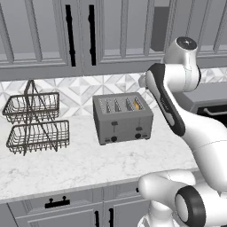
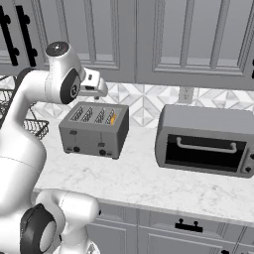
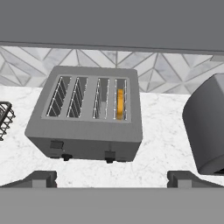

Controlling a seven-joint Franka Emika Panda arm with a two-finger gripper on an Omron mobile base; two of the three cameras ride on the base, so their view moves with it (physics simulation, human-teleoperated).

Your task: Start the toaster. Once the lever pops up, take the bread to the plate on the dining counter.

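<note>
Inspecting: the one relation your coming move turns on, which is where the toaster's levers lie from the hand.
Hand: the hand [image 3: 112,178] stands open, fingers spread wide and holding nothing; the two dark tips rise at the bottom of the hand view with the toaster between and beyond them.
Hand position: it hangs above the worktop [image 1: 88,164], short of the toaster's front face and higher than its top, looking down and forward at it.
Toaster: the toaster [image 3: 87,116] sits on the marble worktop near the tiled wall, its long axis running across your line of approach, slots on top, front face turned toward the hand.
Bread: the bread [image 3: 120,104] stands on edge in the slot at the toaster's right end, sunk low, only its orange-tan edge showing.
Levers: two black levers sit on the front face; the right lever [image 3: 110,155] lies below the bread's slot pair, the left lever [image 3: 56,145] below the empty pair.
Direction to target: the right lever lies ahead of and below the hand, almost centred between the fingers.
Judgement: you would need to wait for that right lever to pop up; it is already down and the toaster is started.
Neighbours: a toaster oven [image 2: 206,140] stands well apart to the right, a wire basket rack [image 1: 36,119] to the left.
</note>
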